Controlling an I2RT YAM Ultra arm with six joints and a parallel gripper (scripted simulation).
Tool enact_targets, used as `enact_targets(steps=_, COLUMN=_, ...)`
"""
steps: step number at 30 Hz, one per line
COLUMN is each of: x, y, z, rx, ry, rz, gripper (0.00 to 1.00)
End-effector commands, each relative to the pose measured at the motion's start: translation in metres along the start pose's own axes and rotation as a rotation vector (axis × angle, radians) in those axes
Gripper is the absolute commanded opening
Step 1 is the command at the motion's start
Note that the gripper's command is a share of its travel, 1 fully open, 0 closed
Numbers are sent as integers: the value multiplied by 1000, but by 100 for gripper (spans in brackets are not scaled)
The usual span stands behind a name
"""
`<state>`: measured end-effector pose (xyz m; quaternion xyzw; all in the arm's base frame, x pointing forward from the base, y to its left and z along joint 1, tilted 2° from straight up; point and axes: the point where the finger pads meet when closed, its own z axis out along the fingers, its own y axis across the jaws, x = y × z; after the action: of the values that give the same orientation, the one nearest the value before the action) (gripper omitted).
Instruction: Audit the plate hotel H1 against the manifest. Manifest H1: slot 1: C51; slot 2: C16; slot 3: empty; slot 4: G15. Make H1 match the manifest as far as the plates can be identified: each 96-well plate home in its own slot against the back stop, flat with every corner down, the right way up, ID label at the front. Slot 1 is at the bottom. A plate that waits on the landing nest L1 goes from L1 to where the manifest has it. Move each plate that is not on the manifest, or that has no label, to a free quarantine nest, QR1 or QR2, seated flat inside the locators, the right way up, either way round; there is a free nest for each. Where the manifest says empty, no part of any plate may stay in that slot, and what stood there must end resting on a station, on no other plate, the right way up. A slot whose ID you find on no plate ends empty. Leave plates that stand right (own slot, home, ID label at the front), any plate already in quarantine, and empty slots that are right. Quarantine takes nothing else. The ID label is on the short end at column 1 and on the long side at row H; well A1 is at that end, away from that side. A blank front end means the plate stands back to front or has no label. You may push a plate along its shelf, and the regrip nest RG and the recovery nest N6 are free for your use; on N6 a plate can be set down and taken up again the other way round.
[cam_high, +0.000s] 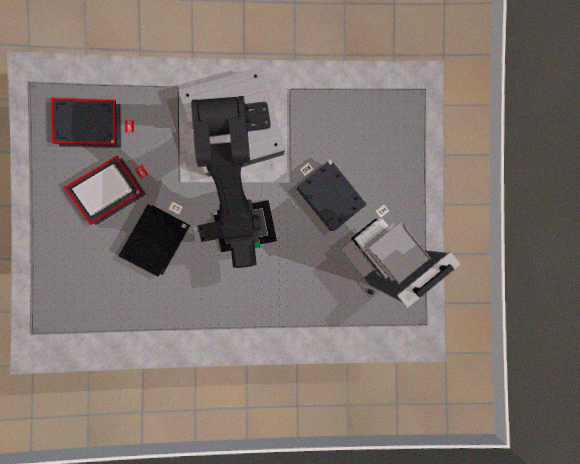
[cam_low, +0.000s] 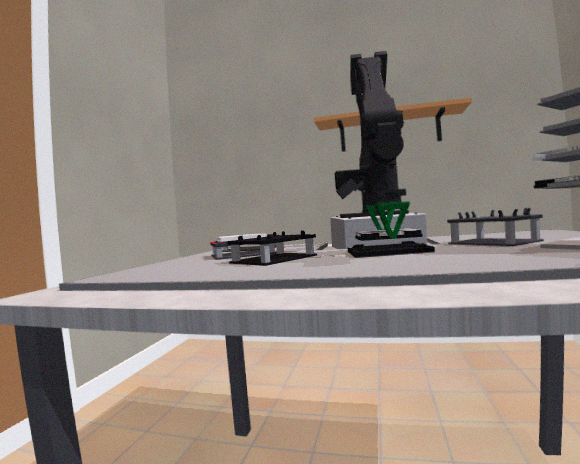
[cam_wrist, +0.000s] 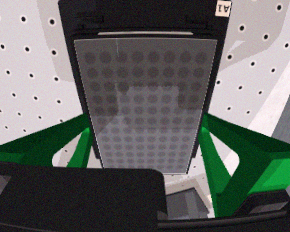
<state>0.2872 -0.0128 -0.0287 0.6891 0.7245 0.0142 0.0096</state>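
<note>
My gripper (cam_low: 390, 232) (cam_wrist: 145, 117) is shut on a grey see-through 96-well plate (cam_wrist: 145, 100) and holds it level, a little above the black nest N6 (cam_high: 273, 236) (cam_low: 361, 251) (cam_wrist: 112, 11). The plate's far end shows a pale strip; no ID can be read. The hotel H1 (cam_high: 400, 250) (cam_low: 562, 127) stands at the right; a white plate (cam_high: 371, 233) shows at its front, and its lower shelves hold plates whose IDs cannot be read. The landing nest L1 (cam_high: 154, 240) (cam_low: 272, 240) is bare. A white plate (cam_high: 102, 190) lies in one red-edged quarantine nest (cam_high: 91, 220).
The other red-edged quarantine nest (cam_high: 83, 121) bears no plate. The regrip nest RG (cam_high: 332, 195) (cam_low: 500, 218) stands bare between the arm's base (cam_high: 270, 120) and H1. H1 has a handle (cam_high: 434, 280) at its outer side.
</note>
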Motion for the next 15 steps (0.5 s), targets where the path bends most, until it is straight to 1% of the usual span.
enact_targets(steps=1, x=-1, y=5, z=-1, rx=-18, ry=-3, rz=1, gripper=86)
enact_targets(steps=15, x=-1, y=5, z=7, rx=-18, ry=-3, rz=1, gripper=86)
